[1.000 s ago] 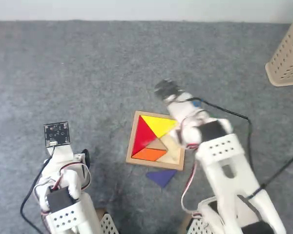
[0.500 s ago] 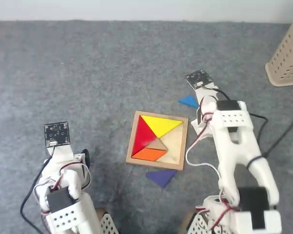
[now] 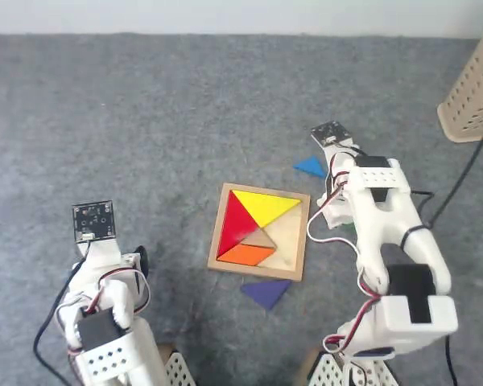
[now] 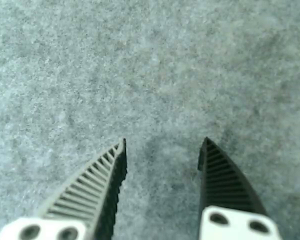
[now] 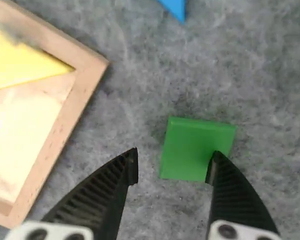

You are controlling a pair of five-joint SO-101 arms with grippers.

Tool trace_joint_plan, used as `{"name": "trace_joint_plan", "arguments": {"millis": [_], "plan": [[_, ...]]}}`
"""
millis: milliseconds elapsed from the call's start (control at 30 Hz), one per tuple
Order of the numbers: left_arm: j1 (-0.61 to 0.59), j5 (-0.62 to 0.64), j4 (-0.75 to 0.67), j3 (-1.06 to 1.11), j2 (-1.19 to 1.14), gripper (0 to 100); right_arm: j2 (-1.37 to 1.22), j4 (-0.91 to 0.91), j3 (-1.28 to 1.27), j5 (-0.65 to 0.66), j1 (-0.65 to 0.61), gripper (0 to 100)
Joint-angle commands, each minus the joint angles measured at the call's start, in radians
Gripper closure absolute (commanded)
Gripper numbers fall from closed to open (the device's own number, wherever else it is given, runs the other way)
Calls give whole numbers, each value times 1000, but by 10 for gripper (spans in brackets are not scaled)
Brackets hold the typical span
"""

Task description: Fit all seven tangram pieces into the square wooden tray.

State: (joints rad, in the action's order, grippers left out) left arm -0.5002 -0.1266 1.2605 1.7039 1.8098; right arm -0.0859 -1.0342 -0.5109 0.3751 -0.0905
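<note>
We classify this site as a robotics test bench; whether it sits in a lab or a hobby room, we cannot tell. Indicators: a small white left arm and right arm stationed side by side, a grey felt-like mat covering the work surface, a pale wall behind, and a perforated beige basket at the edge.

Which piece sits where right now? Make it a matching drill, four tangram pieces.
1 yellow triangle
2 green square
3 blue triangle
4 purple piece

A carpet, tray's side nearest the arm bases
B inside the wooden tray
C carpet, at the right gripper's tips
D carpet, beyond the tray's far corner

Pairs: 1-B, 2-C, 3-D, 4-A
</note>
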Motion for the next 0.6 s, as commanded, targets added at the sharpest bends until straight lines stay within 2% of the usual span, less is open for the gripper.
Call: {"name": "trace_joint_plan", "arguments": {"millis": [0,333,567], "plan": [[0,9,3,-19,12,775,-5,28,55,-8,12,767],[0,9,3,-19,12,775,21,-12,94,25,19,767],[0,9,3,-19,12,775,50,-59,124,34,77,764]]}}
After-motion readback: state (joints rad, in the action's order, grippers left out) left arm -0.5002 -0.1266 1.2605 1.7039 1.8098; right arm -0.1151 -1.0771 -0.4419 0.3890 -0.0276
